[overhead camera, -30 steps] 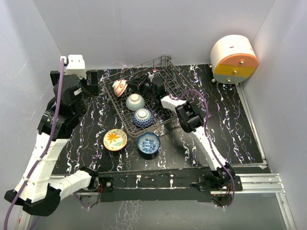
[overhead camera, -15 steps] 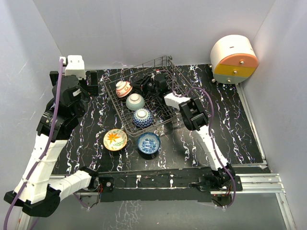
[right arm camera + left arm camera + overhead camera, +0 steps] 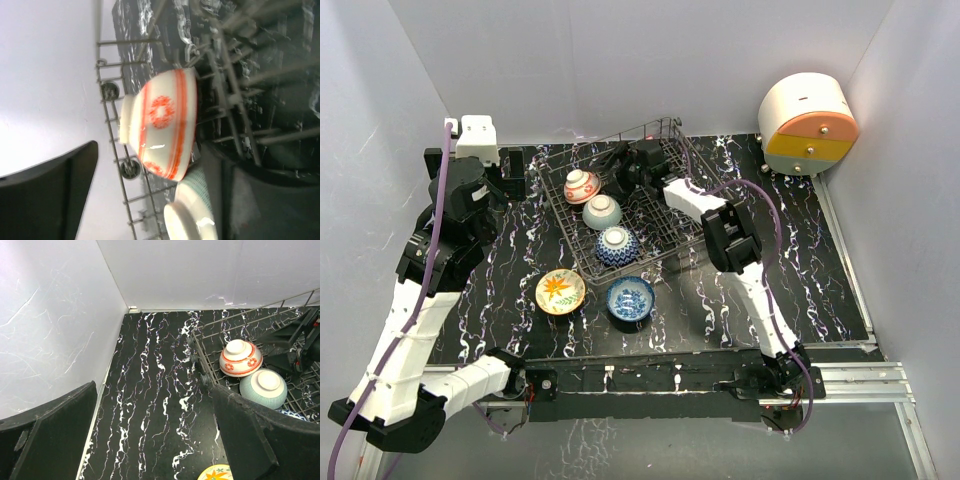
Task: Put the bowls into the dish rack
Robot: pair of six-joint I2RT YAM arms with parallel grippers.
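Left wrist view: yellow floral bowl cut off by bottom edge. Right wrist view: grey-green bowl cut off likewise; dish rack tines blurred.

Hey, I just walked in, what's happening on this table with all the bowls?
The right robot arm is loading bowls into the dish rack. Three sit upside down in it: the orange-red bowl, the grey-green bowl and the blue-white bowl. The right gripper is open just beside the orange-red one. The yellow floral bowl and the blue bowl wait upright on the table. The left gripper is open and empty.
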